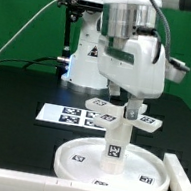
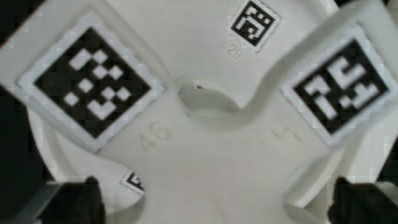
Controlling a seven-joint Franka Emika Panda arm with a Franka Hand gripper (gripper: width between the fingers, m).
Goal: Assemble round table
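White round disc [image 1: 107,164] lies flat with the leg [image 1: 116,144] standing on it. End effector [image 1: 127,110] is open around the cross foot [image 2: 199,95] on top; fixing it remains.

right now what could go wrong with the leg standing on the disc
1. The leg stands upright on the round disc with the gripper at its top; a sideways pull might tip it.
2. The cross-shaped foot fills the wrist view, so alignment is hard to judge there.
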